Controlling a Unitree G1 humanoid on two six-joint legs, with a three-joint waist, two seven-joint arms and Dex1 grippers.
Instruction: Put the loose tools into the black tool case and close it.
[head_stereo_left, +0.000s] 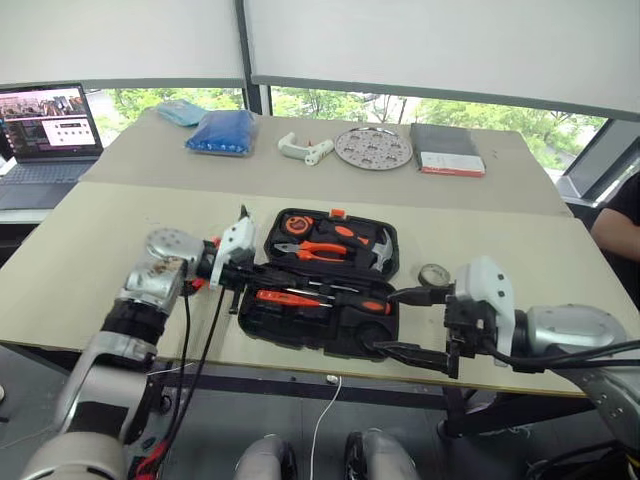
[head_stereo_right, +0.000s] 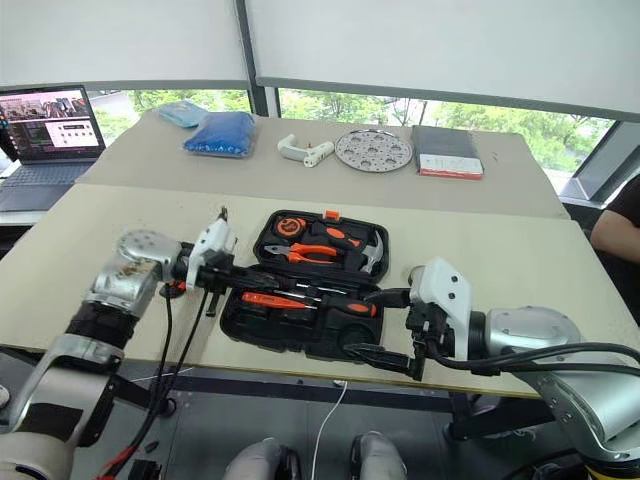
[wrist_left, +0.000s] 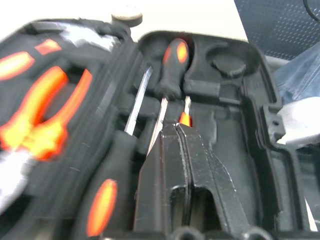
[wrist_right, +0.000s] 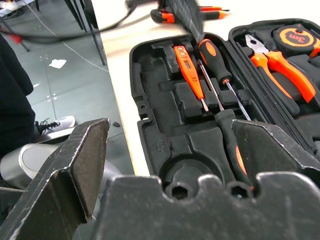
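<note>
black tool case rigid, light; take lid's far edge. left gripper shut, empty, above case; right gripper wide open, empty.

Right pincer spread wide over open black tool case — tester screwdriver, two screwdrivers slotted; pliers in other half.

In the left wrist view, the orange-handled pliers in the black plastic hinged tool case are smeared by blur. The slim all-orange tester screwdriver is largely hidden behind the pressed-together black fingers of the left gripper. A person in black is cut off at the scene's right edge.
</note>
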